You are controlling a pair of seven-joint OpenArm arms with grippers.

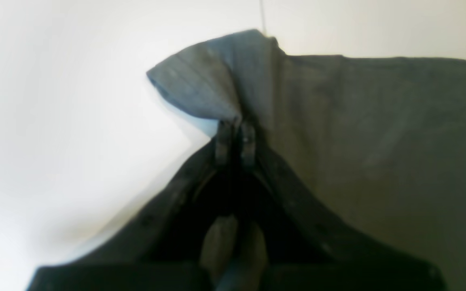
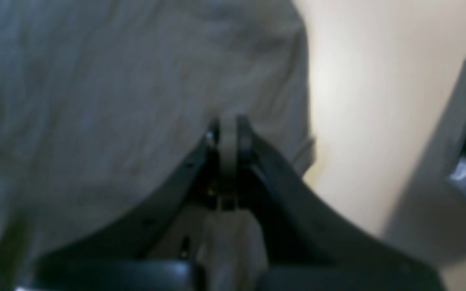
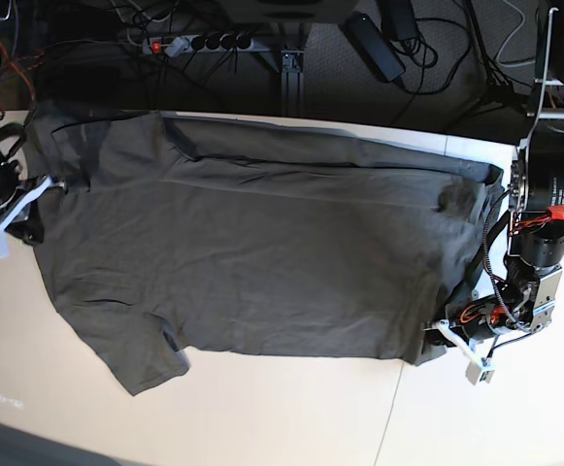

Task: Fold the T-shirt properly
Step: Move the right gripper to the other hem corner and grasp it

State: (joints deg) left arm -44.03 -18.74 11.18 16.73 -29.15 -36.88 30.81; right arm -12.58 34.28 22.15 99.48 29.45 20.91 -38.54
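Gripping the shirt at one end

Lying spread across the white table (image 3: 291, 417), the T-shirt (image 3: 262, 243) covers most of the surface from one arm to the other, wrinkled, with one sleeve poking toward the near edge. The left gripper (image 1: 235, 139) has its fingers pressed together on a pinched fold at the shirt's edge, the cloth rising in a small peak above the tips. The right gripper (image 2: 228, 135) hangs above the shirt, nothing between its closed fingers. Behind the table, a power strip (image 3: 194, 42) and cables sprawl over the dark floor
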